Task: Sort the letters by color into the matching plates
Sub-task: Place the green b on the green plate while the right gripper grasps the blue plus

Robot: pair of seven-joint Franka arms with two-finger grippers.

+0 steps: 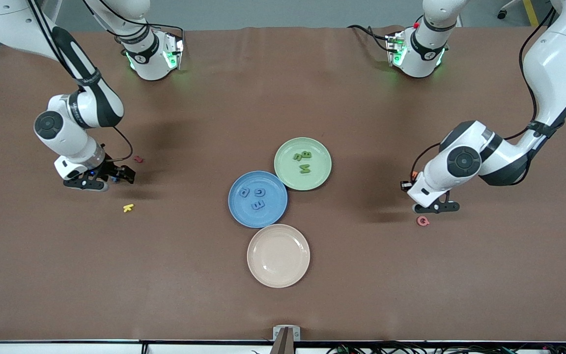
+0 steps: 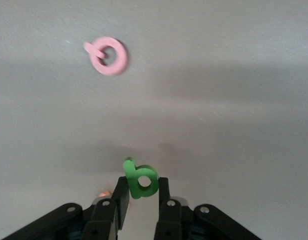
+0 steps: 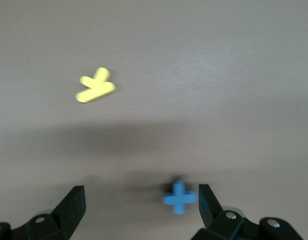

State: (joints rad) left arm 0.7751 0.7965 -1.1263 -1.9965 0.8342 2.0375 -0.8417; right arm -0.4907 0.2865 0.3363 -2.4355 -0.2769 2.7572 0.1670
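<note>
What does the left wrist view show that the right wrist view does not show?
Only the left wrist view shows the left gripper shut on a green letter, with a pink letter lying on the table farther off.

Only the right wrist view shows the right gripper open, a blue plus sign on the table between its fingers, and a yellow letter.

Both show the bare brown table under a pair of black fingers; neither shows any plate.

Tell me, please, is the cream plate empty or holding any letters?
Empty. The cream plate shows only bare surface in the front view; no letter lies in it.
</note>
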